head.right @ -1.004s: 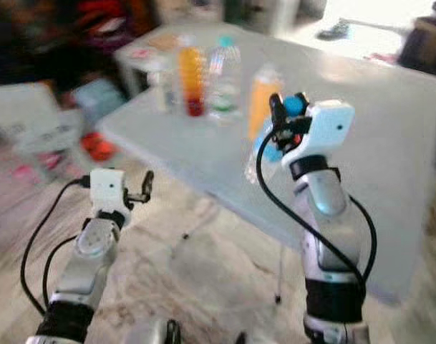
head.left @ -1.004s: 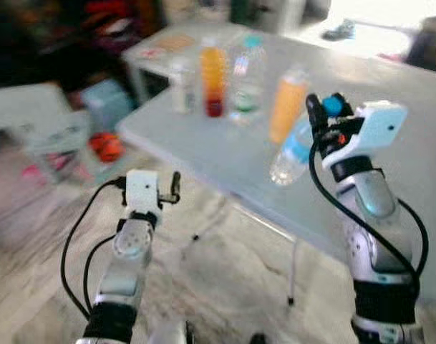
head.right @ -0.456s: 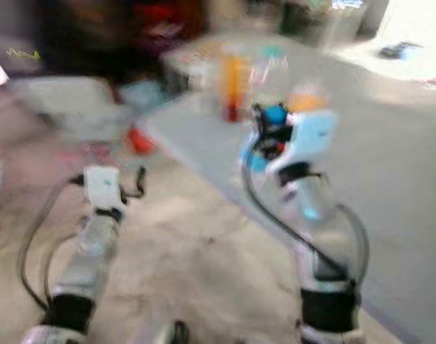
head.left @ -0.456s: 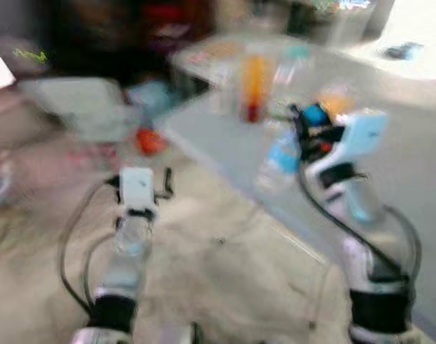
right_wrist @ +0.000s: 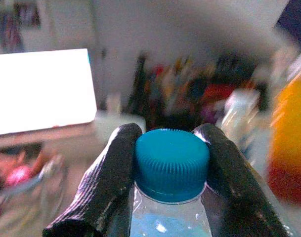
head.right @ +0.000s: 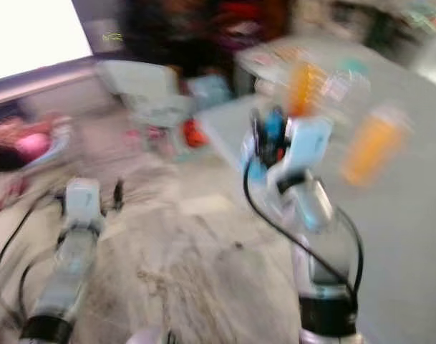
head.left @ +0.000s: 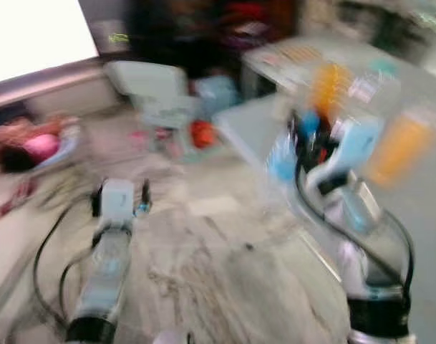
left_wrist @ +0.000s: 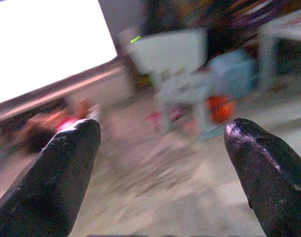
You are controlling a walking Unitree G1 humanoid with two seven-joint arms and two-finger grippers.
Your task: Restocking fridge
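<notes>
Just off the near corner of the grey table [head.left: 418, 215], the right gripper [right_wrist: 171, 163] is up at chest height with its two black fingers [right_wrist: 108, 182] pinched onto the neck of a clear water bottle [head.left: 282, 159], right under the blue cap [right_wrist: 172, 163]. That's the item for the fridge, and it hangs below the fingers, out over the floor beside the table edge.

How will it carry? Looks like thin clear plastic, so the body would give if squeezed, and smooth walls can slip. The neck under the cap is the stiff part, and the cap's ridge gives the fingers something to catch on — a sound hold, I'd say. If it's full it will be fairly heavy and free to swing from that one grip.

The left gripper [left_wrist: 165, 163] is held at about table height over the marbled floor [head.left: 225, 287], well away from the table, fingers spread wide with nothing between them.

Around the table: an orange drink bottle [head.left: 396, 147] stands on it just beyond the held bottle, another orange one [head.left: 328, 86] nearer, to the right of the right gripper, and a clear one [head.left: 371, 89] further back. Everything is heavily blurred. Beyond the table's far corner sit a pale low piece of furniture [head.left: 157, 86], something orange-red [head.left: 201, 134] on the floor, and pink clutter [head.left: 39, 147] further off — floor hazards for walking. No fridge can be made out.
</notes>
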